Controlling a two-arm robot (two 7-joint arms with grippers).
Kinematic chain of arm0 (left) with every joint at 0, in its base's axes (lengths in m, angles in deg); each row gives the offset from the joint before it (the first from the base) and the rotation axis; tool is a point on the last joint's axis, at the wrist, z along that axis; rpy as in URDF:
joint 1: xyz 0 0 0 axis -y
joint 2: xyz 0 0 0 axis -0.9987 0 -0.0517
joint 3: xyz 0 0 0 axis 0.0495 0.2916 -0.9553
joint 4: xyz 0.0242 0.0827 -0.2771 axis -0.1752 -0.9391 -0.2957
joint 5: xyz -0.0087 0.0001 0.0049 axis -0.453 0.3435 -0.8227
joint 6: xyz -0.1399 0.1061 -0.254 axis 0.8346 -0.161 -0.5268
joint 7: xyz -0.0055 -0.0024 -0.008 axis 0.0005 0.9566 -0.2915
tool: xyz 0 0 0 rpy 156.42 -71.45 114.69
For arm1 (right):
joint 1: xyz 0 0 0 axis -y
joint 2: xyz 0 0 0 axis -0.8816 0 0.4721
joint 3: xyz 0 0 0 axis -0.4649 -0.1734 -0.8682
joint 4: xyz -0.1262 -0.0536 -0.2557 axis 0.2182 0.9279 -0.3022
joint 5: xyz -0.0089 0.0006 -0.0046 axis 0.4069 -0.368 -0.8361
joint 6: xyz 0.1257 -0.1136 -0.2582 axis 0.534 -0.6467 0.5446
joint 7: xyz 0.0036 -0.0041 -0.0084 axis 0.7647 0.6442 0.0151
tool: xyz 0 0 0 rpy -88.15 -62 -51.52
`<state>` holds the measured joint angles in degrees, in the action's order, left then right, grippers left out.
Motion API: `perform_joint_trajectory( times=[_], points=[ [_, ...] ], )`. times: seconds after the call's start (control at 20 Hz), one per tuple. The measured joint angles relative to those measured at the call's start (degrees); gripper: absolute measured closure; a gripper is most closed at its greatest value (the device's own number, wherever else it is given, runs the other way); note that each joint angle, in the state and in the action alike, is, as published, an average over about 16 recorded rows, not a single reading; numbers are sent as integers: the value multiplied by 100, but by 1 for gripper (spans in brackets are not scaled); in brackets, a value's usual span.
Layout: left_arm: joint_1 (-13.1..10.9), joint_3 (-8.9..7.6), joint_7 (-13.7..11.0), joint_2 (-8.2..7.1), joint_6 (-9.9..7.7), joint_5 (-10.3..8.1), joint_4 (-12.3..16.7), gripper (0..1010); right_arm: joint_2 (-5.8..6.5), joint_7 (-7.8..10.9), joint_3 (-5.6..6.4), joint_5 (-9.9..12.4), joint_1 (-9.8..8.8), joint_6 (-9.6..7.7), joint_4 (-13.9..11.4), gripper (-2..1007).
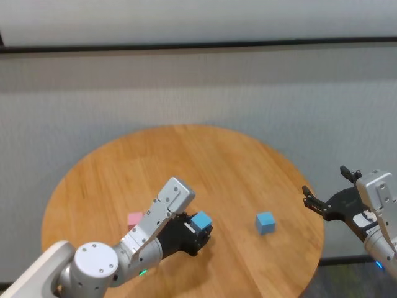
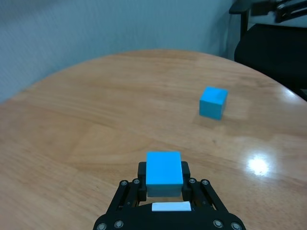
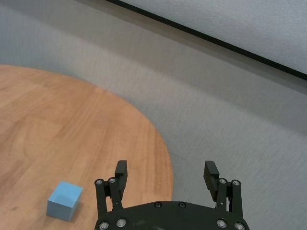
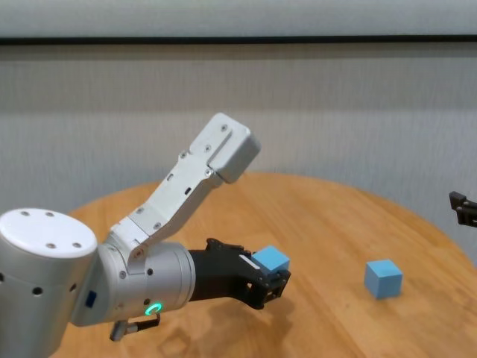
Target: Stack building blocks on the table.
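Left tool (image 2: 164, 188) pinching 1 blue block (image 2: 164, 168): light, stiff, flat-sided, easy. Right tool (image 3: 166, 176) spread, parked off desk (image 1: 248, 167).

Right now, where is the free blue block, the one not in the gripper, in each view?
Head: free blue block on the table, toward the robot's right of the left gripper.
Left wrist, beyond the held block.
Right wrist, beside the open right gripper.
Chest, lower right.
Shared landmark: the table's curved edge.
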<state>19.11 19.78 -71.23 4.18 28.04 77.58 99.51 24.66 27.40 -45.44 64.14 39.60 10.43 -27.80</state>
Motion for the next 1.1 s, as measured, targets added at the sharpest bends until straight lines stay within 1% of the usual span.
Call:
perform_joint_trajectory(
  times=[0.25,0.55,0.85,1.1],
  points=[
    [193,-34,-90,181,100,-12,-457,616,0,0,0,0,0,0,0,0],
    [458,-93,-183,362,274,-41,-1042,616,0,0,0,0,0,0,0,0],
    [715,-124,-245,513,454,-45,-1593,616,0,0,0,0,0,0,0,0],
    [868,-142,-265,605,563,-36,-1927,616,0,0,0,0,0,0,0,0]
  ],
)
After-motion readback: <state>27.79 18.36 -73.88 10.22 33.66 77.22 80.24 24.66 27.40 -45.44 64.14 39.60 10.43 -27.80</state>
